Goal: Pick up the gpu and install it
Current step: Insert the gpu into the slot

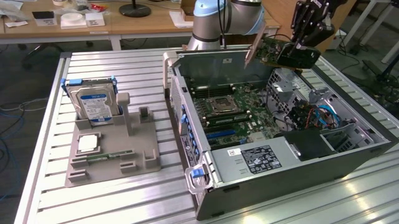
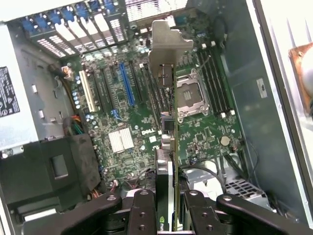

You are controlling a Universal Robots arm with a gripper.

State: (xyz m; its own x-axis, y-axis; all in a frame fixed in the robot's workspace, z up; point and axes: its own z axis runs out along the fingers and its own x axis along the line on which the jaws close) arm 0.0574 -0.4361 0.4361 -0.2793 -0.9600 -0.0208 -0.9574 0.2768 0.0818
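The gpu point(image 1: 281, 50) hangs clamped in the jaws, tilted above the open computer case point(image 1: 281, 172), at one o'clock in the exterior view. Carrying step; seating likely demands edge alignment over the blue slot point(image 2: 126, 84).

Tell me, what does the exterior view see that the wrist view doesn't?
Exterior view's extras: the hard drive standing in a grey holder on the slatted table, plus the robot arm and a wooden desk behind.
Wrist view's extras: a white slot, a silver finned heatsink and a coin battery on the motherboard.
Both: the open computer case, its empty processor socket, and the pincer gripping the gpu over the case.
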